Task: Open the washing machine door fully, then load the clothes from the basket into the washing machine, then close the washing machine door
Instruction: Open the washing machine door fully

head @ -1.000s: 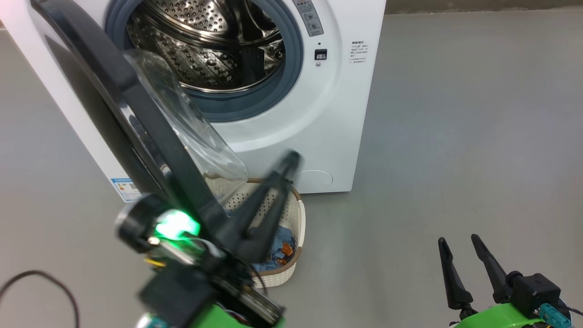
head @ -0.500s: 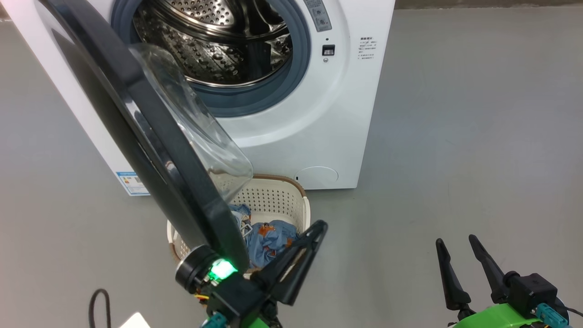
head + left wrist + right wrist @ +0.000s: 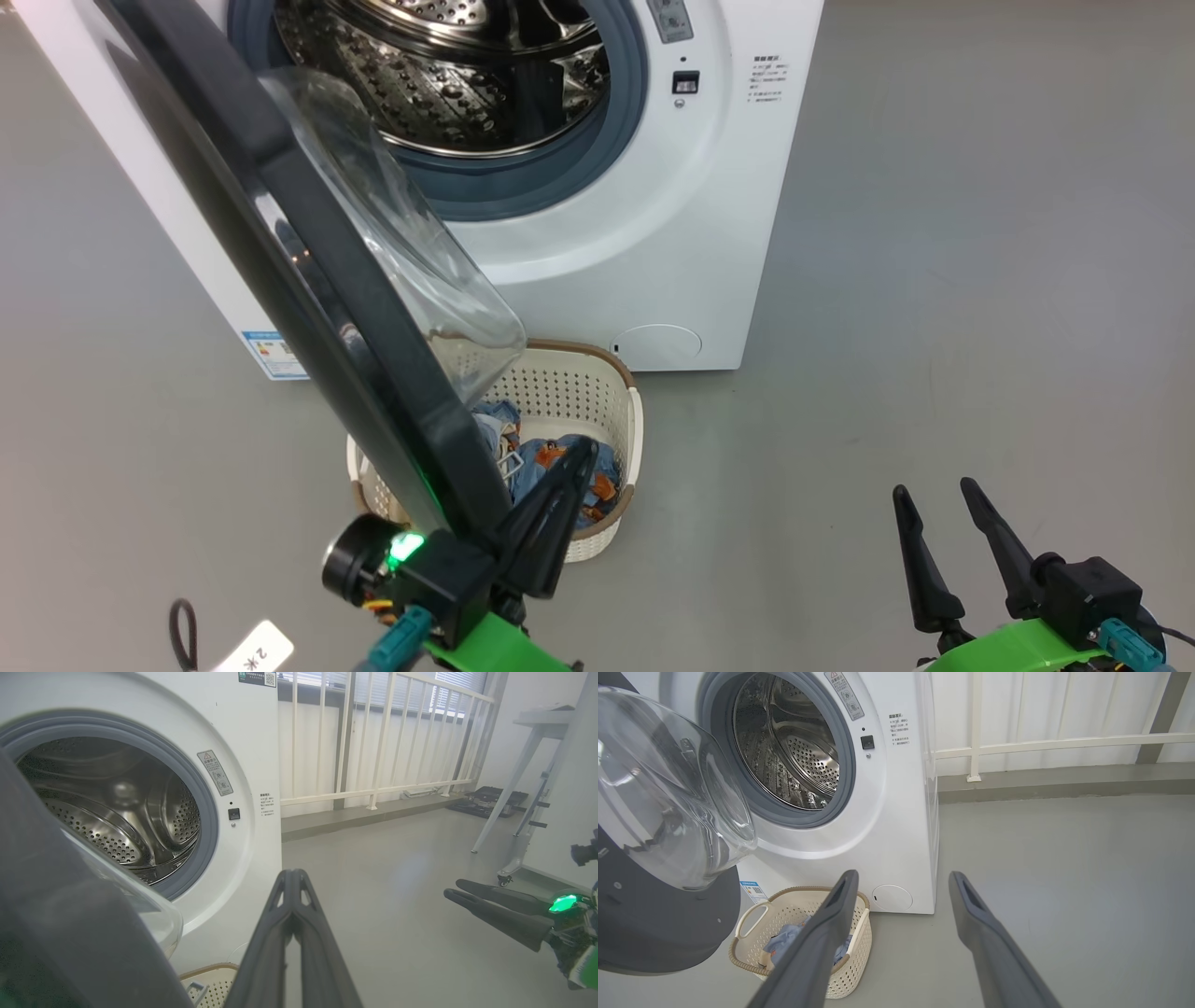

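The washing machine (image 3: pixel 653 233) stands with its steel drum (image 3: pixel 448 84) exposed. The washing machine door (image 3: pixel 308 271) hangs swung out towards me, its glass bowl (image 3: pixel 668 802) over the basket. The cream basket (image 3: pixel 611 411) sits on the floor before the machine and holds the light blue clothes (image 3: pixel 546 462). My left gripper (image 3: pixel 583 448) is shut on nothing, its tip above the basket, just beside the door's lower edge. My right gripper (image 3: pixel 934 487) stands open and empty over bare floor, far to the right. From the right wrist the basket (image 3: pixel 752 914) and the clothes (image 3: pixel 784 942) lie lower left.
Grey floor (image 3: pixel 934 280) stretches wide to the right of the machine. A white railing (image 3: pixel 373 742) runs behind it. A white table frame (image 3: pixel 514 788) stands far right in the left wrist view. A black cable (image 3: pixel 182 625) from my left arm loops above the floor at lower left.
My left gripper has pulled back and down from in front of the machine's lower panel to over the basket. The head camera has shifted slightly. The right gripper has stayed put.
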Motion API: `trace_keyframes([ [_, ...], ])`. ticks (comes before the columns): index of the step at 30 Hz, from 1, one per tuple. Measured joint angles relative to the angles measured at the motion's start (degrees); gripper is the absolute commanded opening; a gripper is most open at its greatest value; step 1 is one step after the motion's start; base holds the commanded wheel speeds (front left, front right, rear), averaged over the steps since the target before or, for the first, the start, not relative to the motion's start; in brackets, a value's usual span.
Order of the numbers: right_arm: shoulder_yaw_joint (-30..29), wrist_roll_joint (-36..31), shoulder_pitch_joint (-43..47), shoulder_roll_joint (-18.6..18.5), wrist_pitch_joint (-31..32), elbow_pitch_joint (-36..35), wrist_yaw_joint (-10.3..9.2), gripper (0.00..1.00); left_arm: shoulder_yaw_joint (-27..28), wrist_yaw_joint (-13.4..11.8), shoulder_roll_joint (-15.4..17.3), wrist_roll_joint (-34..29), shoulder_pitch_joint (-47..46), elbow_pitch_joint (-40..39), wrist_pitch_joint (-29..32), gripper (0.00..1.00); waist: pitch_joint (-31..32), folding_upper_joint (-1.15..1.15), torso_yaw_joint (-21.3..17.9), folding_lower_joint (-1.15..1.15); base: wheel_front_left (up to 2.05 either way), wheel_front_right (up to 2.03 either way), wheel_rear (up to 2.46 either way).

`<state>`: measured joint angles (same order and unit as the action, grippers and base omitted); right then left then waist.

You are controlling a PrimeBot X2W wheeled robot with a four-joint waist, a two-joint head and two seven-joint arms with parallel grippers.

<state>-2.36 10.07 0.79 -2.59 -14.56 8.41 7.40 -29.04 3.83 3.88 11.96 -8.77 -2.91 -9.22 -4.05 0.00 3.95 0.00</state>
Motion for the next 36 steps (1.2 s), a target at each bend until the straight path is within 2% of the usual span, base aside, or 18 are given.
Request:
trace_keyframes([
  [7,0.04,0.02,-0.04,0.0,-0.01,0.0,0.0,1.0,-0.14,-0.15,-0.29,0.0,-1.91,1.46,-0.25,0.0,-0.44,0.0,0.38,0.0,0.0,0.0,0.0],
  [25,-0.12,0.09,-1.17,-0.02,-0.01,0.22,0.0,1.0,0.03,-6.66,-1.0,3.04,-1.72,2.45,6.23,0.0,-2.08,0.0,3.55,0.0,0.0,0.0,0.0],
  [36,0.03,0.09,-2.11,-0.02,-0.01,0.75,0.0,1.0,-0.31,-8.44,-1.19,4.11,-1.42,1.64,7.78,0.0,-2.41,0.0,5.34,0.0,0.0,0.0,0.0],
])
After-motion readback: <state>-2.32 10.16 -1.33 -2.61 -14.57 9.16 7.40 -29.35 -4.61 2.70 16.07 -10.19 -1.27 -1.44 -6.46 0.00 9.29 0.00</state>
